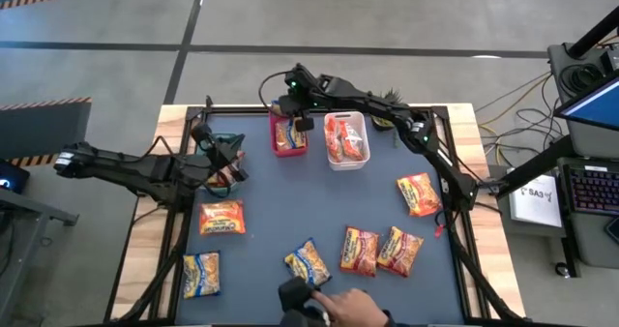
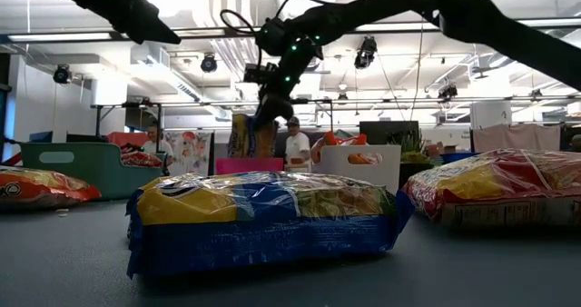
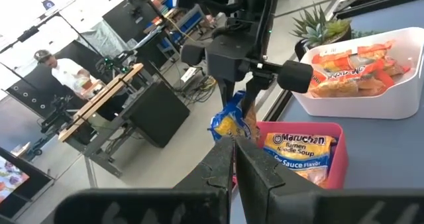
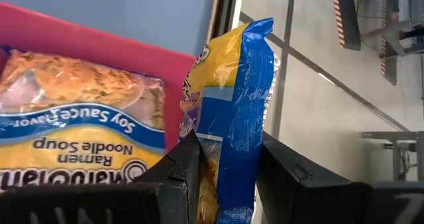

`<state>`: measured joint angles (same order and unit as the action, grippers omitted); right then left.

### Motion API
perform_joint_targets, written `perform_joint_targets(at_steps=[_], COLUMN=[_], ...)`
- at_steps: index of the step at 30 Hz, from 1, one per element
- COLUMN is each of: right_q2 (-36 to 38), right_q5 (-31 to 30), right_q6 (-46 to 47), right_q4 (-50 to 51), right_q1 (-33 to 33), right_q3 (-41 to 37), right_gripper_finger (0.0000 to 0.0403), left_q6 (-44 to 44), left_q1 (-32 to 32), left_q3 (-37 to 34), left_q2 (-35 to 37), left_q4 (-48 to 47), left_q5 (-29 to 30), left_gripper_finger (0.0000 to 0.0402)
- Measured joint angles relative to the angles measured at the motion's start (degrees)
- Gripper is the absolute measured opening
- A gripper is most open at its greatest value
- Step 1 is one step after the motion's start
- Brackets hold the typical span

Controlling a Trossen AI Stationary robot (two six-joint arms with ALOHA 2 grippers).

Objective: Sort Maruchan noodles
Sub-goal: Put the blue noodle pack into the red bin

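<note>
Right gripper [image 4: 225, 174]: clamped on a yellow-and-blue packet [image 4: 232, 105], which stands upright on edge between the two fingers; it hangs above the far edge of the red bin [image 1: 287, 149], seen in the high view.
Held packet writing: only "Soup" can be read on its side in the right wrist view; the rest is creased.
Red bin contents: one yellow-and-blue packet lying flat [image 4: 73, 118], printed "Maruchan", "Ramen Noodle Soup" and "Soy Sauce Flavor".
White bin [image 1: 348, 161]: just beside the red bin, holding orange-red packets [image 1: 345, 137]; their print is too small to read.
Left gripper [image 1: 227, 163]: fingers pressed together with nothing between them, over the table's left side near the green bin [image 2: 82, 166].
Loose packets on the table [image 1: 261, 221]: an orange one [image 1: 221, 217], two yellow-and-blue ones [image 1: 201, 274] [image 1: 308, 262], and three orange-red ones [image 1: 359, 251] [image 1: 399, 250] [image 1: 419, 193], all lying flat and apart from each other.
Near packet in the low view [image 2: 263, 218]: yellow-and-blue, lettering not legible.
Person's hand [image 1: 353, 306]: at the table's near edge, just beside a yellow-and-blue packet.
Right side: a white box [image 1: 537, 197] with the letters "SA3".
</note>
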<state>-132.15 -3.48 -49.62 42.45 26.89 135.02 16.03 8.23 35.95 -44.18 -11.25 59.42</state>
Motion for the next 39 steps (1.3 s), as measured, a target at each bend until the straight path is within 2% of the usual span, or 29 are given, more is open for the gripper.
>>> perform_joint_targets(at_steps=[26,31,34,39], right_q2=[-4.60,-4.60,-4.60,-4.58], right_q5=[0.45,0.41,-1.17,-7.95], right_q6=[-2.02,-0.98,-0.46,-0.44], right_q4=[-1.39,-2.12,-3.00,-8.33], right_q1=[0.90,0.90,0.90,0.92], right_q3=[-0.54,-0.56,-0.37,-0.24], right_gripper_finger=[0.0105,0.0123,0.0140,0.0162], left_q6=[-0.04,-0.04,-0.06,-0.04], left_q1=[0.02,0.02,0.02,0.02], left_q3=[-0.09,-0.09,-0.09,-0.09], left_q2=[-0.92,-0.94,-0.94,-0.94], left_q4=[0.09,0.07,0.07,0.07], left_q5=[-1.90,-1.92,-1.94,-1.95], left_gripper_finger=[0.0000,0.0000,0.0000,0.0000])
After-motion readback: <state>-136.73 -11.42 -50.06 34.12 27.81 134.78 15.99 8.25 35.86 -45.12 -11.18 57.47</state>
